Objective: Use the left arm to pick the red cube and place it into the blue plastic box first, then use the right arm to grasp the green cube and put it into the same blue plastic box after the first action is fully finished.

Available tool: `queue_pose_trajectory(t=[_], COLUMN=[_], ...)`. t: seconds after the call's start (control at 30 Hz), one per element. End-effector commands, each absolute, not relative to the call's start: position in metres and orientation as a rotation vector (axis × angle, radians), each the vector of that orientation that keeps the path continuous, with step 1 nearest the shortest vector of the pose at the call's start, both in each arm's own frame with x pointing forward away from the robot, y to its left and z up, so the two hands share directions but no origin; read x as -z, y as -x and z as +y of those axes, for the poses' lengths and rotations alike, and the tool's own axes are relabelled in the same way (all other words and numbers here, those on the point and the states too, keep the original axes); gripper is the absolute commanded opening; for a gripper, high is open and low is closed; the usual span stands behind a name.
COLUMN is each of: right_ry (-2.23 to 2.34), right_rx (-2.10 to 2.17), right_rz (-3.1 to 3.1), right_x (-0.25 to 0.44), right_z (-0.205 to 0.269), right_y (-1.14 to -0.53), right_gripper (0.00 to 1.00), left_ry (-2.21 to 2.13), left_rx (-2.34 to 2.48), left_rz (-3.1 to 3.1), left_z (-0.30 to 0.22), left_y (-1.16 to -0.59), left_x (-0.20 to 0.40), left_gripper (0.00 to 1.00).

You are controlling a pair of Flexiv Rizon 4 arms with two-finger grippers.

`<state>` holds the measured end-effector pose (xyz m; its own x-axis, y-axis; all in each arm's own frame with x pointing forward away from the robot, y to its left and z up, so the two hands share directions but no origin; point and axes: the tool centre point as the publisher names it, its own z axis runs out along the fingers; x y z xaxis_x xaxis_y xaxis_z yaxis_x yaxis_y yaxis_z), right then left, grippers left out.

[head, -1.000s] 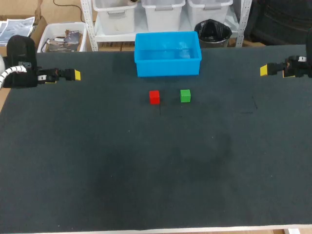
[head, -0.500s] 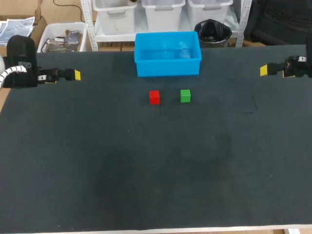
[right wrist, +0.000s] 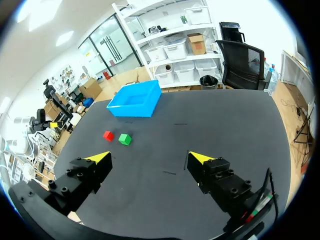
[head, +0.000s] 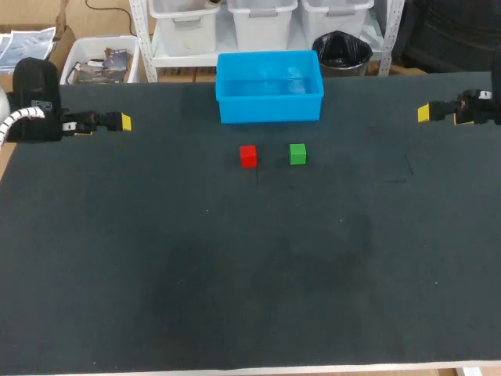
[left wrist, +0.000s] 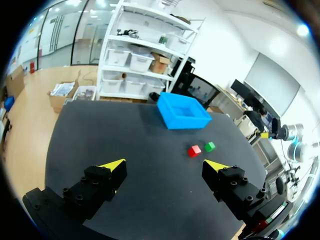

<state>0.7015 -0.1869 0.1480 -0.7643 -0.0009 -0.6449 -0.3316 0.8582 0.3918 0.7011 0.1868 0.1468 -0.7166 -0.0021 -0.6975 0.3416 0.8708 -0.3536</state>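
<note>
We work over a dark bench (head: 235, 274) with the box (head: 270, 110) at its far edge. Well to the box's left, our left pincer (head: 125, 121) hangs spread and empty. The red cube (head: 248, 156) sits on the bench near the box's front wall, below its left half. The green cube (head: 297, 153) lies near the same wall, below its right half, apart from the red one. Well to the box's right, our right pincer (head: 423, 113) is likewise spread, holding nothing. Since the earlier frame the left pincer has only just begun to move; cubes, box and right pincer have not moved.
</note>
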Motion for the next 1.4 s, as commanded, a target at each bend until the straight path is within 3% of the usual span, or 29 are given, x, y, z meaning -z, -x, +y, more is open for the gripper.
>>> queue_pose_trajectory(t=[0.03, 0.87, 1.4], right_ry=[0.239, 0.239, 0.239], right_rx=[-0.651, -0.651, -0.651], right_rz=[2.368, 2.368, 2.368], right_x=[-0.148, -0.148, -0.148], right_z=[-0.187, -0.187, -0.187], right_y=[-0.701, -0.701, -0.701], right_gripper=[1.00, 1.00, 1.00], left_ry=[-0.225, -0.172, -0.149], left_rx=[0.556, 0.168, 0.148], left_rz=[2.334, 2.501, 2.540], left_z=[0.166, 0.053, 0.029], left_y=[-0.704, -0.736, -0.736], left_x=[-0.149, -0.186, -0.171], left_gripper=[1.00, 1.00, 1.00])
